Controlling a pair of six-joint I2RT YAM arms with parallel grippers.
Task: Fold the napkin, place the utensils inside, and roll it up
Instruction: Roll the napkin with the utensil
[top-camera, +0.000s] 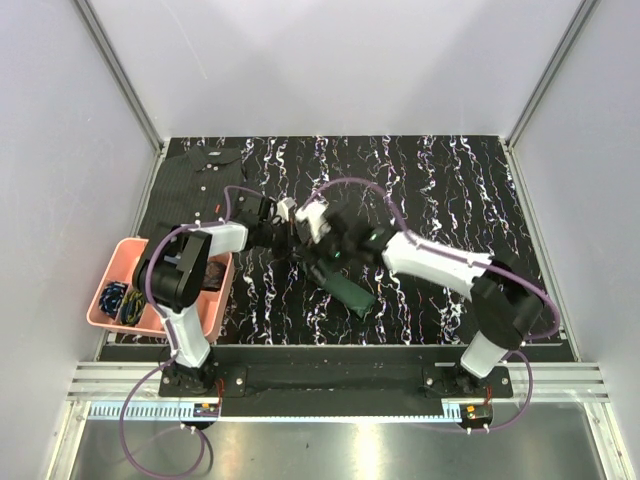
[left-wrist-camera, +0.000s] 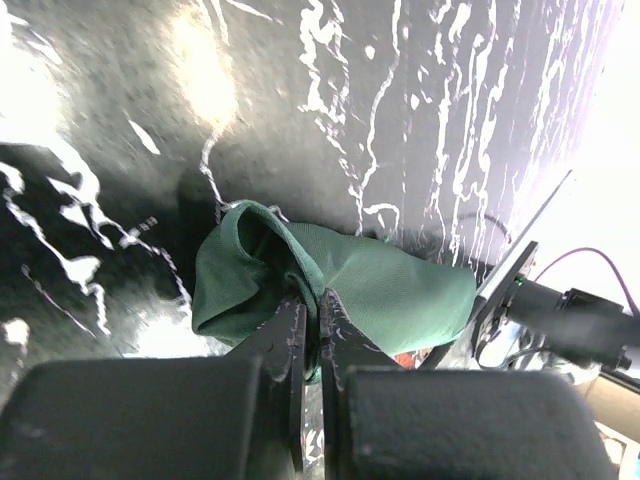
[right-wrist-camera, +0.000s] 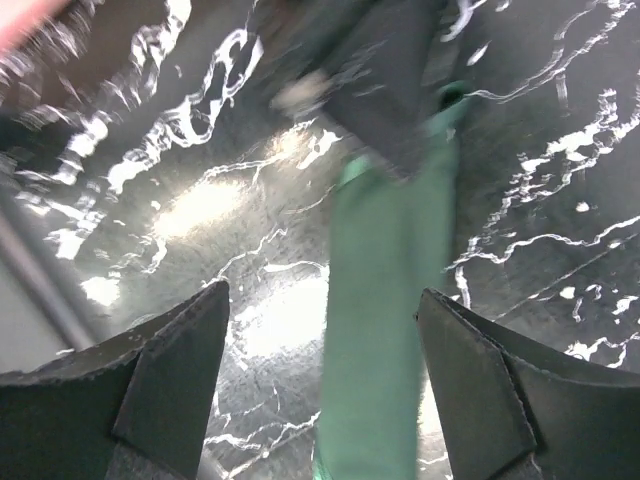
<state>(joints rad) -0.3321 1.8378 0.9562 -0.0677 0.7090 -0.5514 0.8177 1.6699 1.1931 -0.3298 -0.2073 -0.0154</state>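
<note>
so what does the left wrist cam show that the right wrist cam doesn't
Only the left wrist view: the left pincer shut on a fold of the dark green napkin, whose bunched, rolled end faces the camera. Only the right wrist view: the right pincer open, one finger on either side of the napkin's long body, the napkin blurred. Both: the napkin against the black marbled table.
</note>
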